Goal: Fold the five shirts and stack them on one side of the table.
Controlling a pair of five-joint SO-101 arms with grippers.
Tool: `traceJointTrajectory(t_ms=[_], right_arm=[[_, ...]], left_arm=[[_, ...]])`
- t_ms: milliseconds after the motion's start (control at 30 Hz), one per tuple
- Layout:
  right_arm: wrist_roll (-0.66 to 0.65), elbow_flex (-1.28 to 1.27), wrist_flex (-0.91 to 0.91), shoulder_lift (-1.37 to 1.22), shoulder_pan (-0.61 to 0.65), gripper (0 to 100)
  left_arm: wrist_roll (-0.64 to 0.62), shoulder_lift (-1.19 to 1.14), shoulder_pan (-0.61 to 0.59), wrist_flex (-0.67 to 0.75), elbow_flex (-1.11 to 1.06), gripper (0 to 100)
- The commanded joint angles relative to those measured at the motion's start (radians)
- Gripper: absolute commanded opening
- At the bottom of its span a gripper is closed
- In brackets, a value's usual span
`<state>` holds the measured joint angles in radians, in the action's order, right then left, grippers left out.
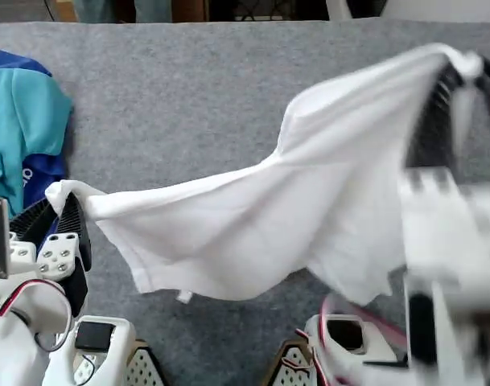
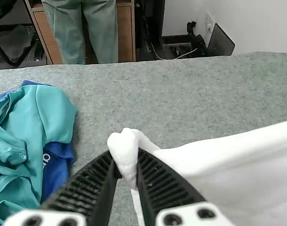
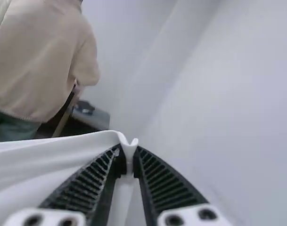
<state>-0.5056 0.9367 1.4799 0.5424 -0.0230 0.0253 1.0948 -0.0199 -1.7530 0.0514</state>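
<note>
A white shirt (image 1: 309, 209) hangs stretched above the grey table between both arms. My left gripper (image 1: 67, 211) is shut on one corner of it at the near left; in the left wrist view the white shirt (image 2: 237, 165) bunches between the black fingers (image 2: 91, 181) of the left gripper (image 2: 127, 165). My right gripper (image 1: 458, 72) holds the opposite corner raised at the far right; in the right wrist view the right gripper (image 3: 127, 162) pinches a fold of white shirt (image 3: 44, 160). A teal shirt (image 1: 19, 121) lies on a blue shirt (image 1: 43, 173) at the left edge.
The grey felt table (image 1: 188, 88) is bare in its middle and far part. The arms' white bases (image 1: 92, 346) stand at the near edge. A person's legs (image 2: 86, 28) and furniture stand beyond the table's far edge.
</note>
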Motion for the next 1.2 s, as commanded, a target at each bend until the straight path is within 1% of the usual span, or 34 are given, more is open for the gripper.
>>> traceJointTrajectory(t_ms=[0,100,167,233,300,400,500,600,633,700,867,1000,1100,1167], right_arm=[[-0.008,-0.136,-0.064,-0.093,-0.011,1.4],[-0.006,-0.259,-0.196,-0.168,-0.011,1.4],[-0.005,-0.340,-0.316,-0.220,-0.012,1.4],[-0.005,-0.415,-0.431,-0.278,-0.012,1.4],[-0.011,-0.476,-0.551,-0.346,-0.012,1.4],[-0.012,-0.516,-0.726,-0.463,-0.012,1.4],[-0.008,-0.515,-0.913,-0.599,-0.006,1.4],[-0.009,-0.506,-1.100,-0.728,0.018,1.4],[-0.012,-0.492,-1.125,-0.769,0.029,1.4],[-0.012,-0.440,-1.111,-0.843,0.044,1.4],[-0.008,-0.252,-1.013,-1.009,0.054,1.4],[-0.012,-0.110,-0.865,-1.118,0.026,1.4],[-0.012,-0.004,-0.709,-1.170,0.003,1.4],[-0.012,0.062,-0.585,-1.190,-0.012,1.4]], left_arm=[[-0.009,-0.054,0.002,0.092,-0.067,3],[-0.009,-0.146,0.001,0.264,-0.226,3],[-0.011,-0.227,-0.001,0.433,-0.341,3],[-0.011,-0.313,-0.027,0.612,-0.417,3],[-0.011,-0.399,-0.048,0.773,-0.447,3],[-0.011,-0.532,-0.093,0.973,-0.441,3],[-0.035,-0.667,-0.130,1.094,-0.395,3],[-0.100,-0.807,-0.162,1.132,-0.318,3],[-0.109,-0.847,-0.166,1.132,-0.285,3],[-0.117,-0.928,-0.165,1.131,-0.232,3],[-0.117,-1.105,-0.160,1.137,-0.113,3],[-0.118,-1.232,-0.177,1.126,-0.004,3],[-0.118,-1.290,-0.185,1.063,0.064,3],[-0.117,-1.310,-0.185,0.994,0.093,3]])
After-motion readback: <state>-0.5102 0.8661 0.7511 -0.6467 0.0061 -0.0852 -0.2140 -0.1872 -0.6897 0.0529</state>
